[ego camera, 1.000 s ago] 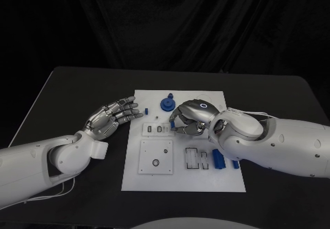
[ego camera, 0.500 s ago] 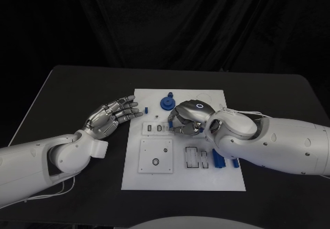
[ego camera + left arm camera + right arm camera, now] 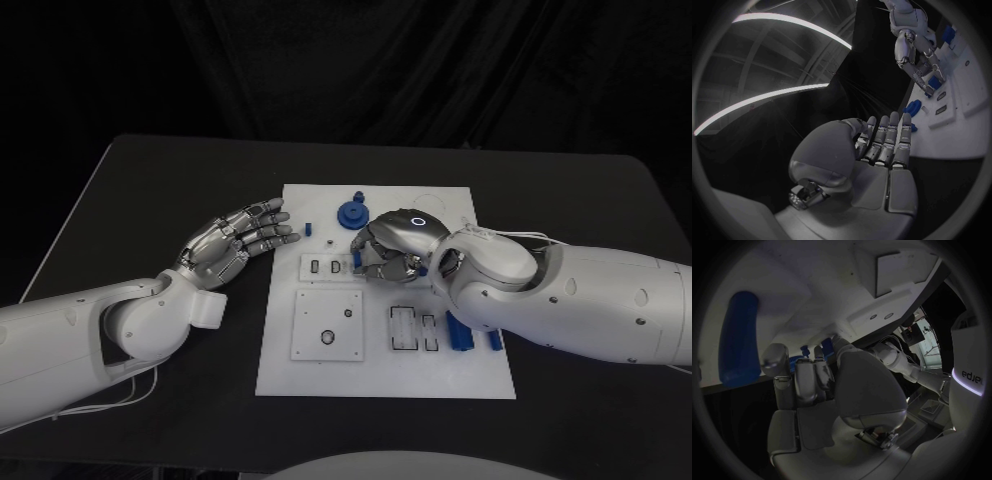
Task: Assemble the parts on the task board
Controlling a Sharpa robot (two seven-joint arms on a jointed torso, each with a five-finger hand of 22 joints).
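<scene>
1. While I watch the head view, my right robot hand (image 3: 389, 250) has shifted left over the last second and now hovers low over the task board (image 3: 433, 372) just right of the small slotted block (image 3: 329, 268); its fingers are curled in, and the left wrist view shows a small blue part (image 3: 934, 82) pinched at its fingertips.
2. I judge an insertion is close.
3. My left robot hand (image 3: 240, 240) stays open, fingers spread, at the board's left edge, holding nothing.
4. Nearby: a blue round knob (image 3: 351, 216) just behind the right robot hand, and loose blue bars (image 3: 459, 333) beside the nearer slots (image 3: 411, 330), partly under my forearm.
</scene>
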